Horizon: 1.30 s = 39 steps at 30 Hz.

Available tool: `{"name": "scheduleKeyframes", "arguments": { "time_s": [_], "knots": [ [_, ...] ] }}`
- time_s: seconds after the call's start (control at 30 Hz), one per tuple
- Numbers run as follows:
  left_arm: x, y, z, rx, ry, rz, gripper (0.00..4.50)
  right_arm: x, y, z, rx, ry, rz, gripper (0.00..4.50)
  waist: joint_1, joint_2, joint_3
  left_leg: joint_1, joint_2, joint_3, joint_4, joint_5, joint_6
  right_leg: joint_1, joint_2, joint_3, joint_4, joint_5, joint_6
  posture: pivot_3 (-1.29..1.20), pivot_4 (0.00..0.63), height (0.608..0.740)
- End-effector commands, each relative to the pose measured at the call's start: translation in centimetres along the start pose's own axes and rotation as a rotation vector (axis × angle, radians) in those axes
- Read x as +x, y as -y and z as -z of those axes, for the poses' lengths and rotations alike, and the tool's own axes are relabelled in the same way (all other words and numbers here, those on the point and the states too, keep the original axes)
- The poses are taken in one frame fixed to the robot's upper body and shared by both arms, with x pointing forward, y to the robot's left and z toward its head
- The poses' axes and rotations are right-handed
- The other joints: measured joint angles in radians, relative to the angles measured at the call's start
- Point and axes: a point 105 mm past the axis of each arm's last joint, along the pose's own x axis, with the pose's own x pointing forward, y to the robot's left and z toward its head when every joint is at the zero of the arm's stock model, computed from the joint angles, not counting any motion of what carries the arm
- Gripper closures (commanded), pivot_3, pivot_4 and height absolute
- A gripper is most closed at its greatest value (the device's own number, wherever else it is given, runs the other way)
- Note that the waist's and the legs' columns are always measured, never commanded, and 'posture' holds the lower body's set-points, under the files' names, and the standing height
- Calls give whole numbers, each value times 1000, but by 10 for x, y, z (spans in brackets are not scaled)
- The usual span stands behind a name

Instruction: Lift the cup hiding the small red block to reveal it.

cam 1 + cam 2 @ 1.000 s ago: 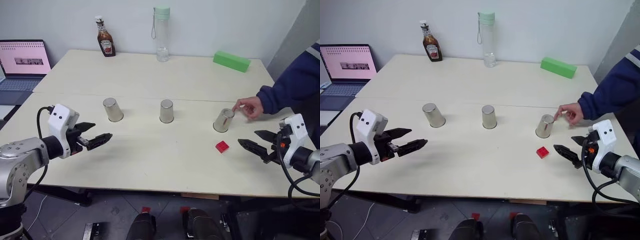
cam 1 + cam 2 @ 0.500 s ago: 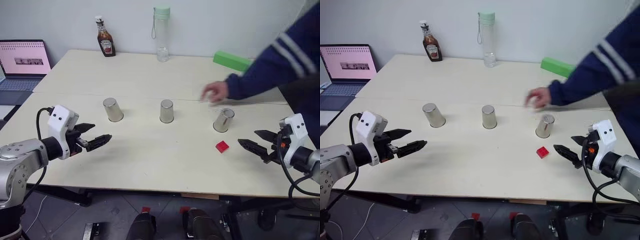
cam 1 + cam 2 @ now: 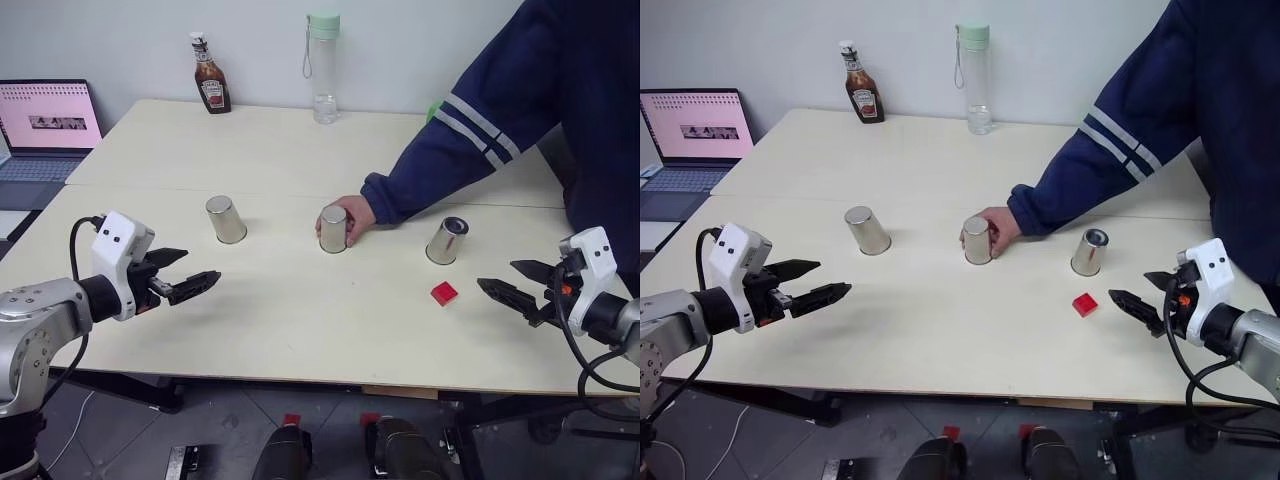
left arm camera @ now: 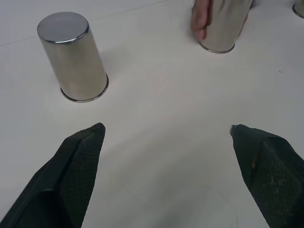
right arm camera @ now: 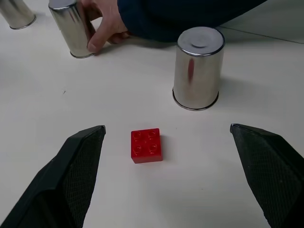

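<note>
Three plain steel cups, no markings; both grippers spread, empty.
Studded small red block [image 5: 147, 145] bare lower right; person's hand [image 3: 357, 214] grips middle cup [image 3: 333, 229]; left gripper [image 3: 190, 283], right gripper [image 3: 503, 287].

Shiny cups, red block
Three silver cups [image 3: 226, 219], a red block [image 3: 444, 293], a cream worktop [image 3: 300, 310], a blue sleeve [image 3: 470, 130] with white stripes.

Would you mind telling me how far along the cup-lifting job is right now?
Nothing is done yet: the small red block lies uncovered on the table. A person's hand holds the middle cup. The left gripper and right gripper hover open, apart from all cups. Hiding the block, then lifting its cup, remains.
</note>
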Motion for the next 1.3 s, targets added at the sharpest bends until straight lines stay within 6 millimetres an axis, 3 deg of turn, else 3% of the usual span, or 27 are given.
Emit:
{"name": "scheduleKeyframes", "arguments": {
  "time_s": [0.03,1.3],
  "knots": [
    [-4,-4,-10,46,23,-13,0,-3,0,-13,-42,46,8,33,0,0,0,0,0,0,0,0,0,0,0,0,0,0,0,0,150,740],
    [0,1,-17,79,27,18,0,-2,3,-16,-47,66,31,33,0,0,0,0,0,0,0,0,0,0,0,0,0,0,0,0,150,740]
  ]
}}
